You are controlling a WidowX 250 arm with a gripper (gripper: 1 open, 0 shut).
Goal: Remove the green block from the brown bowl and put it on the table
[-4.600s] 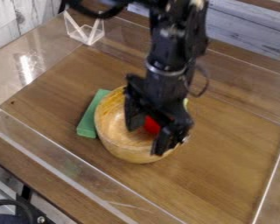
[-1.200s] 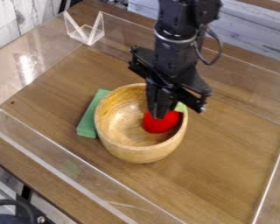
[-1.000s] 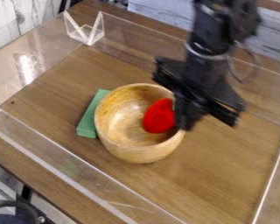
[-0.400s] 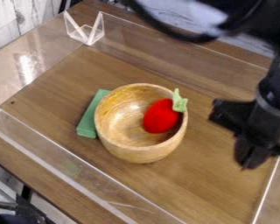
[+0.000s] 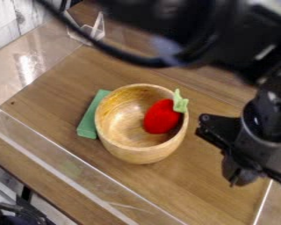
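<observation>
My end effector [image 5: 241, 176] hangs low over the counter [image 5: 73, 79] at the right side of the view, pointing steeply down, its dark body blurred and filling much of that corner; the jaws are pressed together, and I cannot make out anything held between them (the tips smear into the dark wood beneath). To the left of the end effector, near but apart from it, sits the brown bowl [image 5: 122, 146], upright on the counter. Inside the bowl, on the side nearer my end effector, lies a red, rounded object [image 5: 162, 117] with a pale green sprig [image 5: 179, 101] that rises past the rim. On the bowl's far side from me, a flat green block [image 5: 89, 119] lies on the counter, touching the bowl's outer wall and partly tucked behind it; it rests outside the bowl, not in it. Low clear walls [image 5: 55, 167] edge the counter, and a small clear stand [image 5: 82, 32] sits well away from the end effector, in the far left corner. The rest of my arm [image 5: 178, 31] sweeps across the top of the view as a large dark blur.
</observation>
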